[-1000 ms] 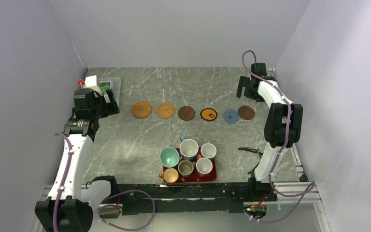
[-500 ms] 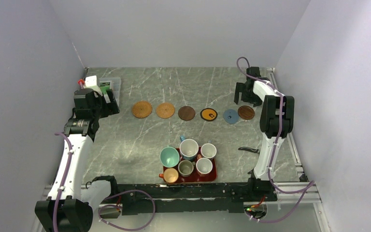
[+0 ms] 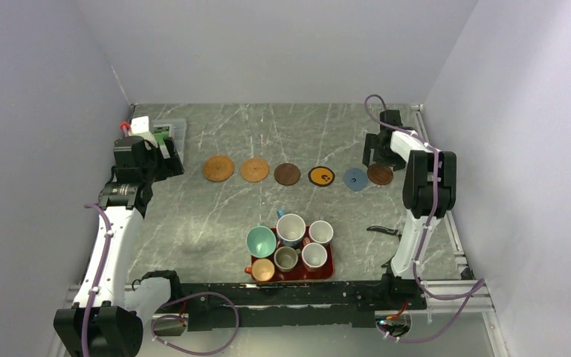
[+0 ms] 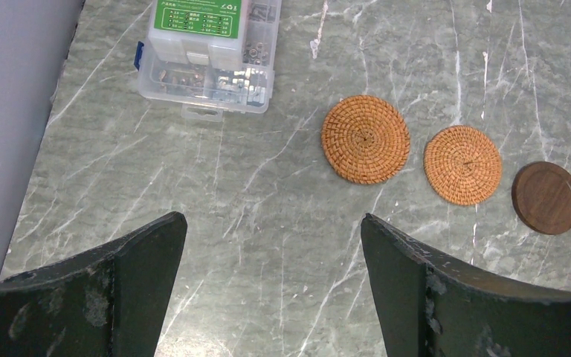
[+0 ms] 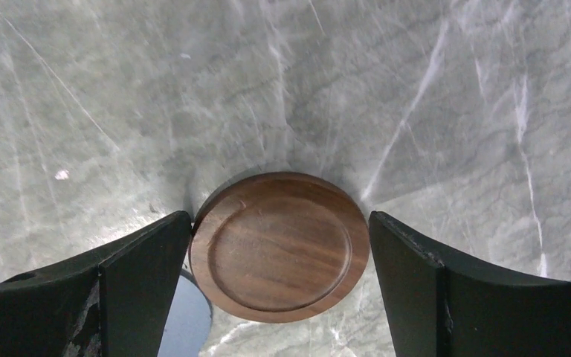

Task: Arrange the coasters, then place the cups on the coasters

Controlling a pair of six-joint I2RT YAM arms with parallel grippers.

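Right wrist view: the right gripper [image 5: 279, 221] is down low over the table [image 5: 416, 89], jaws spread wide and straddling the brown coaster [image 5: 279, 249], which lies flat right between the fingers [image 5: 141, 275]. Both pads sit right at its rim, and I can't tell whether they touch it; nothing is lifted. The blue coaster [image 5: 187, 327] peeks out just under the left finger, tucked against the brown one's edge. From the top view, the right gripper [image 3: 378, 154] sits at the right end of the coaster row, and off to its left run the blue coaster [image 3: 355, 178], the black coaster [image 3: 321, 176], the other brown coaster [image 3: 287, 174] and two tan coasters [image 3: 254, 169]. The cups [image 3: 291, 228] are well apart from it, nearer the arm bases, all six bunched on the red tray [image 3: 330, 274]. The left gripper [image 3: 165, 160] hangs at the row's left end. Its wrist view shows the left gripper [image 4: 273, 223] fully open and empty above bare table, with the tan coasters [image 4: 365, 139] ahead and to its right, a brown one beyond them, and a parts box [image 4: 208, 48] ahead to its left.
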